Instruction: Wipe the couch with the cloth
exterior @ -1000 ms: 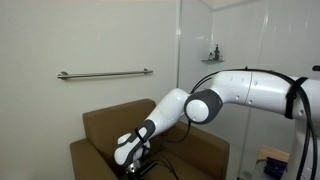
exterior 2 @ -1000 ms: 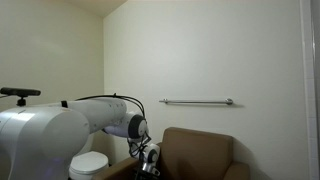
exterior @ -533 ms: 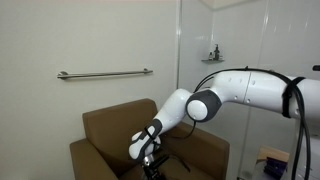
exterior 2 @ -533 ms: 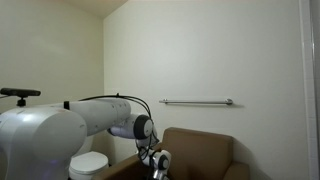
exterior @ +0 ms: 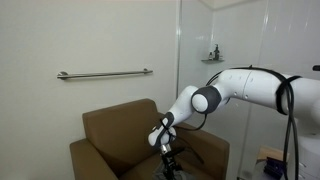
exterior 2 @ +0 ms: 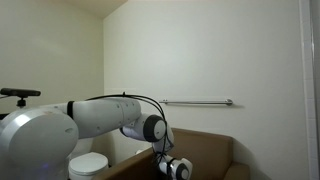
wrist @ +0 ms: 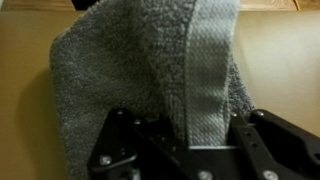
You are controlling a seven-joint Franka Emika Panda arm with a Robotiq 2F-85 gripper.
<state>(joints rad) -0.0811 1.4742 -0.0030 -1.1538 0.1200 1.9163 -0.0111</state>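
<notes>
Gripper (exterior: 168, 158) is clamping fully shut on the grey cloth (wrist: 120, 70), which is spreading from its jaws over the seat of the couch (exterior: 105, 130). Judged good practice: pressing down lightly, keeping the cloth flat on the upholstery, and sweeping in overlapping strokes without bunching the fabric.
</notes>
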